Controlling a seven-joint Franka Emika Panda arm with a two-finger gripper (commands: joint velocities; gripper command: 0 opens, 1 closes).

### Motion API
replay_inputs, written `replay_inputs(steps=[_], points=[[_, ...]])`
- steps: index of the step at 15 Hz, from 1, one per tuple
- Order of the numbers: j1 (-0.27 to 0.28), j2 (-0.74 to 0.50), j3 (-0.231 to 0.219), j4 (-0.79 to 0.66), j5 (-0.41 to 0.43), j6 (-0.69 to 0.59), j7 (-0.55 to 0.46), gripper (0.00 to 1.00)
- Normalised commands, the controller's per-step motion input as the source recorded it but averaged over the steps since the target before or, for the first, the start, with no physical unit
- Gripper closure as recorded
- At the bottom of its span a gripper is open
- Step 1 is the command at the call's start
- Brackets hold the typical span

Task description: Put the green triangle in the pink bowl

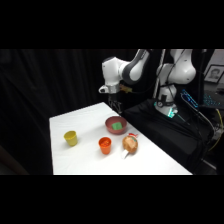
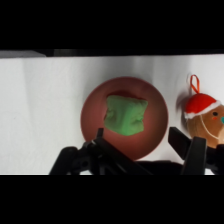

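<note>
- The green triangle lies inside the pink bowl, on its floor, clear of the rim.
- The claw hangs above the bowl with its fingers spread wide, one on either side of the bowl's near edge, and grips nothing.
- In the side view the bowl sits toward the far right of the white surface, the green piece showing in it.
- Judged from this, the placing is done; only drawing the arm away is left.
- An orange cup, a yellow cup and a gingerbread ornament stand apart from it.
</note>
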Motion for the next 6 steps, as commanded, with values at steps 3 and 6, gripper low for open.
replay_inputs(steps=[3,6], points=[[0.030,-0.40,-0.103,0.06,-0.083,-0.35,0.02,0.00],[0.031,-0.29,-0.086,0.10,-0.099,-0.27,0.04,0.00]])
